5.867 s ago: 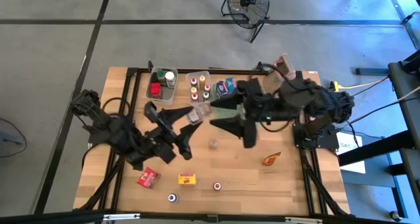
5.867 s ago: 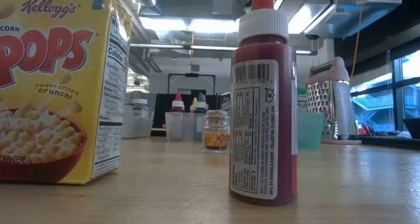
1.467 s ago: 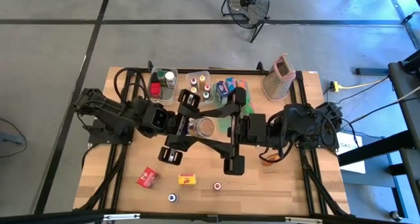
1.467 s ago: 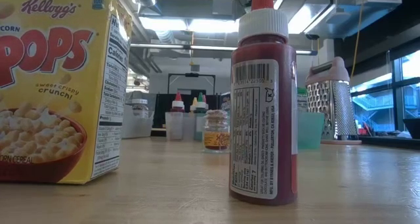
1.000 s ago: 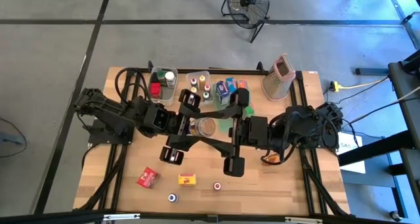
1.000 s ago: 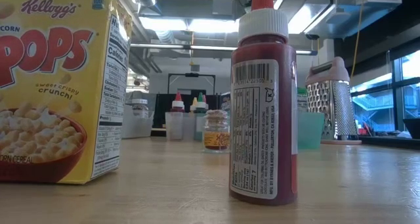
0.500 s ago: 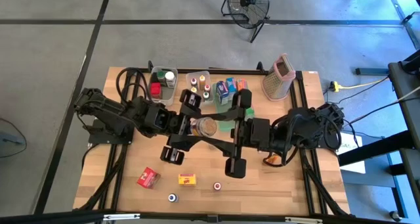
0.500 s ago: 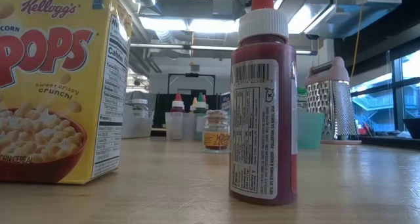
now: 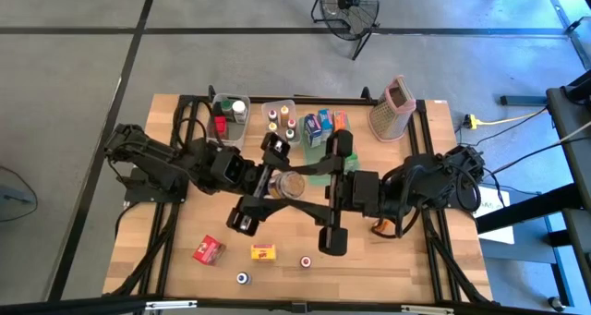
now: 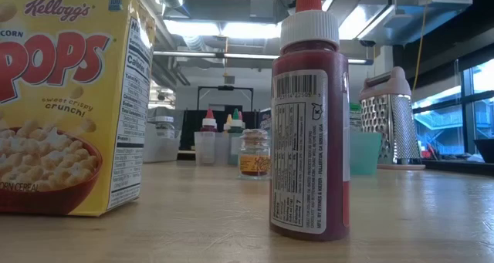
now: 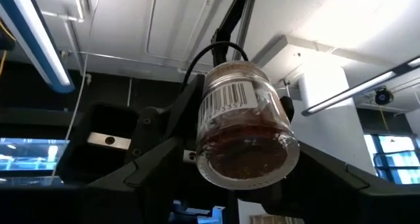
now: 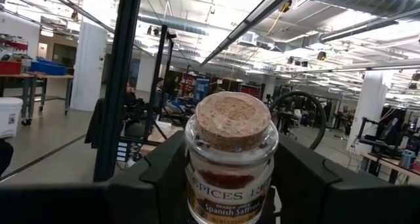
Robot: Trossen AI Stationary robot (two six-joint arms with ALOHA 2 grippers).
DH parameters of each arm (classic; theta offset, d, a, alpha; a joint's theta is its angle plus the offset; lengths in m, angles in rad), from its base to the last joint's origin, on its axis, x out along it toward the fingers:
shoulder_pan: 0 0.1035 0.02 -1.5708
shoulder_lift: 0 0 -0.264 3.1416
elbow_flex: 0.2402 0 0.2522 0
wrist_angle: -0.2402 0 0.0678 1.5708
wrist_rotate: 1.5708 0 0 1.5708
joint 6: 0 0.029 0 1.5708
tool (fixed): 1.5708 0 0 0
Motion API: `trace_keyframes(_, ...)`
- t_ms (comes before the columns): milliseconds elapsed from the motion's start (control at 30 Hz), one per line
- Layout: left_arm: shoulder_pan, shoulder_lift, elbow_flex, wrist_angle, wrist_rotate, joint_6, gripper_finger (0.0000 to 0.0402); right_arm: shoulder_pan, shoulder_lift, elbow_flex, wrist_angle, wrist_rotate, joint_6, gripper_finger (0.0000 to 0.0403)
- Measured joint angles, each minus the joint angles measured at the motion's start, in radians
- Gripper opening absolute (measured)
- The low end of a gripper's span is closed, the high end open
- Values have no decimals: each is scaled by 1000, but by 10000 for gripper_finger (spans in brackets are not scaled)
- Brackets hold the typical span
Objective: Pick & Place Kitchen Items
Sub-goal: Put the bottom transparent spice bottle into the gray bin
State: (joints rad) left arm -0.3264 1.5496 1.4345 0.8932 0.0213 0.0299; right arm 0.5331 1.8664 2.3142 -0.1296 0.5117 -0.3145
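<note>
High over the table's middle, a small glass spice jar (image 9: pixel 291 183) with a cork lid and a reddish-brown filling is held up between my two grippers. My right gripper (image 9: pixel 310 187) reaches in from the table's right and is shut on the jar. My left gripper (image 9: pixel 276 184) comes from the left, slanting upward. Its fingers (image 11: pixel 154 175) are open on either side of the jar's bottom end (image 11: pixel 244 159), and I cannot tell whether they touch it. More kitchen items lie on the near half of the table: a red carton (image 9: pixel 209 250), a yellow carton (image 9: pixel 265 252) and two tiny jars (image 9: pixel 305 260). My right gripper pinches the jar's glass body (image 12: pixel 197 184) between its two fingers, below the cork lid (image 12: pixel 233 121). The fingers come nearly level from the table's right, one on each side of the jar. The jar is upright, lid up, lifted clear of the table.
Clear bins (image 9: pixel 228 116) holding jars and bottles and a green tray (image 9: pixel 325 153) with cartons line the far edge. The pink box grater (image 9: pixel 392 107) is at the far right. An orange packet (image 9: pixel 380 224) lies under my right arm. The low view shows a cereal box (image 10: pixel 69 101) and a red bottle (image 10: pixel 309 124).
My left gripper has turned a lot and its fingers have spread slightly wider around the jar. The jar stays raised between both grippers, shifted slightly toward the near edge.
</note>
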Motion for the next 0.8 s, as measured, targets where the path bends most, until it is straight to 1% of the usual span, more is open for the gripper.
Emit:
trace_keyframes(167,0,-2,0,-40,-1,-30,252,0,0,0,1,0,4,188)
trace_keyframes(300,0,-5,0,-130,-3,-56,252,7,-3,0,-2,7,4,188)
trace_keyframes(400,0,-32,0,-252,-5,-78,252,22,-19,-1,-28,21,4,188)
trace_keyframes(500,-1,-82,0,-435,-36,-81,252,42,-50,0,-117,61,35,188)
trace_keyframes(567,-10,-124,0,-579,-78,-81,252,58,-72,0,-220,77,95,188)
trace_keyframes(667,-32,-191,0,-790,-154,-79,252,71,-98,0,-386,69,252,188)
trace_keyframes(800,-81,-273,0,-997,-232,-33,253,71,-118,0,-595,-30,514,188)
